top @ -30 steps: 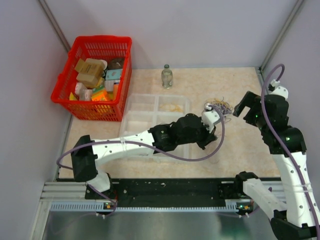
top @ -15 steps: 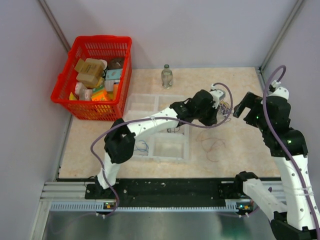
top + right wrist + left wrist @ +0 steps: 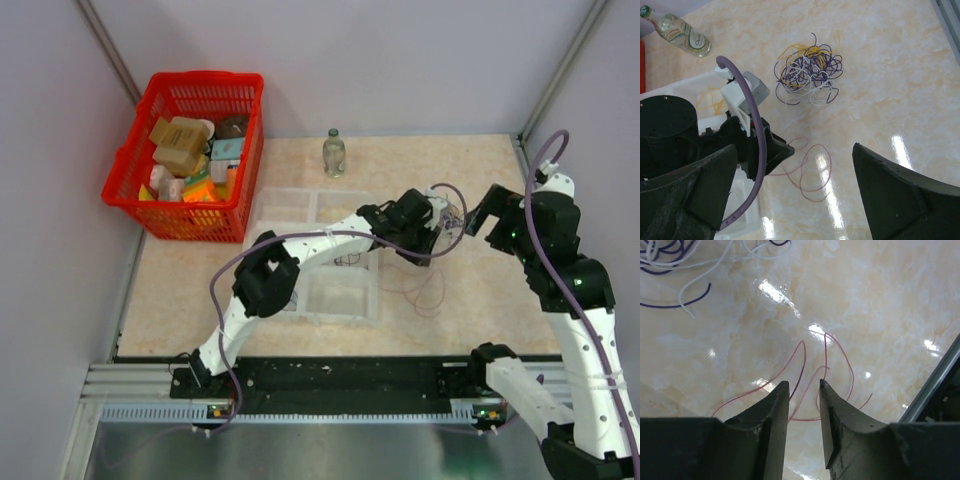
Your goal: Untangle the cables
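Note:
The cables (image 3: 810, 72) are a small tangle of purple, white and yellow wire on the marble table, also seen in the top view (image 3: 450, 214). One pink wire (image 3: 807, 172) lies apart in loose loops nearer me, also in the top view (image 3: 425, 288). My left gripper (image 3: 804, 387) hovers low over this pink wire (image 3: 800, 360) with its jaws a narrow gap apart, gripping nothing; its tip shows in the right wrist view (image 3: 785, 150). My right gripper (image 3: 794, 146) is wide open and empty, above and to the right of the tangle (image 3: 478, 222).
A clear plastic tray (image 3: 310, 250) sits left of the tangle, with a yellow wire in one compartment (image 3: 710, 100). A small glass bottle (image 3: 334, 153) stands at the back. A red basket (image 3: 190, 150) of boxes is at far left. The table edge rail runs at the right (image 3: 935, 385).
My left arm has lowered its gripper toward the table near the tangle. The pink wire now shows on the table. The right arm barely moved.

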You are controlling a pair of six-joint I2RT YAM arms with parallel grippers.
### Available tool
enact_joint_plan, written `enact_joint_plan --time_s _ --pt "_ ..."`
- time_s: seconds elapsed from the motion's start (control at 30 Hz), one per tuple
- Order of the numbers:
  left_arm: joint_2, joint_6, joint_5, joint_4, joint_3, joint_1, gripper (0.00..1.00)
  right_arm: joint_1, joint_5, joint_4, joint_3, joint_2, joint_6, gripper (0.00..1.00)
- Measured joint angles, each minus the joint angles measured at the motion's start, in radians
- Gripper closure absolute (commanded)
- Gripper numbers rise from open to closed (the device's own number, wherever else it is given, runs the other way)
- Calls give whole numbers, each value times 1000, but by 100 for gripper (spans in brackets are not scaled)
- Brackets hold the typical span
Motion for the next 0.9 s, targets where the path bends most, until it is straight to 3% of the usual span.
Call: enact_joint_plan --time_s 0.17,0.23,0.43,0.63,0.73,0.9 --pt "-14 50 66 43 -89 0 11 0 0 0 0 0 -1 4" --pt "-23 76 78 43 -123 0 2 0 -1 0 0 0 -2 4" --pt "-30 152 74 30 -136 -5 2 0 -2 1 -2 0 -8 4" --pt "-22 193 57 -6 -66 -14 9 0 -14 4 -13 -2 -7 4" --pt "-13 200 57 -5 -19 -18 2 0 -19 5 -13 -2 -6 4" --pt "36 208 42 -3 59 -23 2 0 -27 8 -13 -3 2 4"
